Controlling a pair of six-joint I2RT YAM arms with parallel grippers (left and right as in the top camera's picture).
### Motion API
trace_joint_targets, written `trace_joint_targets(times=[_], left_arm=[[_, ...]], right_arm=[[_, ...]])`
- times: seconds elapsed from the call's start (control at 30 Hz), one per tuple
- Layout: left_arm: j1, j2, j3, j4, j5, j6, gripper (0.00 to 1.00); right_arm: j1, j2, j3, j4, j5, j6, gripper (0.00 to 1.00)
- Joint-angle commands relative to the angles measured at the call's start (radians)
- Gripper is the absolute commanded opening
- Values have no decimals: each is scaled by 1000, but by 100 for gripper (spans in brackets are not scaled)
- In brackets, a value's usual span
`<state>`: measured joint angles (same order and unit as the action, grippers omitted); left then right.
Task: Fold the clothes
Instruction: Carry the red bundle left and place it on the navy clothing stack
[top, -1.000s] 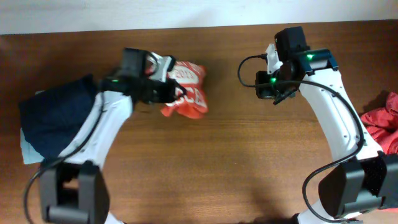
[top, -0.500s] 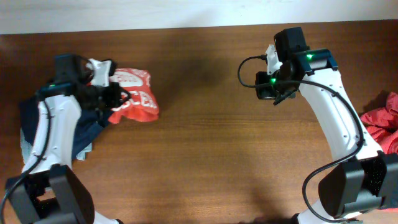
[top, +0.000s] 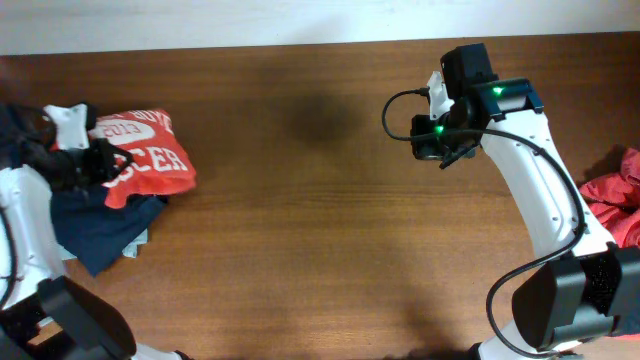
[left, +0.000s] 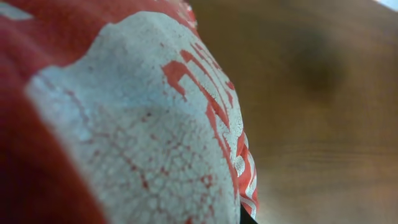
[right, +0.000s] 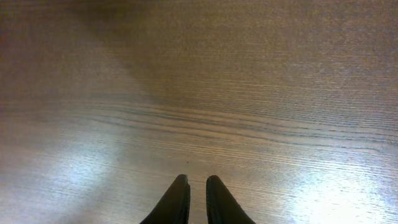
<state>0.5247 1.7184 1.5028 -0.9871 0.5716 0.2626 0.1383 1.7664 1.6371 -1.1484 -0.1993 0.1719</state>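
There, the left claw (top: 99, 163) grips an orange-red T-shirt (top: 150, 162) above navy clothes (top: 88, 216).

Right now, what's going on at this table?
The left gripper has its jaws shut on a folded orange-red T-shirt, over the dark navy pile at the left edge of the table. The right gripper hangs above bare wood, jaws nearly shut, holding nothing. A red heap lies at the right edge.

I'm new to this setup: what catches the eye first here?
The orange-red T-shirt with white lettering, at far left atop a dark navy pile, gripped by the left hand. A red heap lies at the far right edge; the right hand hovers shut over the table.
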Motion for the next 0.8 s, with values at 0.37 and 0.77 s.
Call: trace_joint_targets(times=[0.37, 0.77], left_arm=[[166, -29, 27, 7, -347, -1, 56], [165, -64, 85, -43, -346, -97, 98]], right_arm=[[-1, 2, 5, 1, 13, -5, 16], [-1, 2, 5, -4, 13, -6, 16]])
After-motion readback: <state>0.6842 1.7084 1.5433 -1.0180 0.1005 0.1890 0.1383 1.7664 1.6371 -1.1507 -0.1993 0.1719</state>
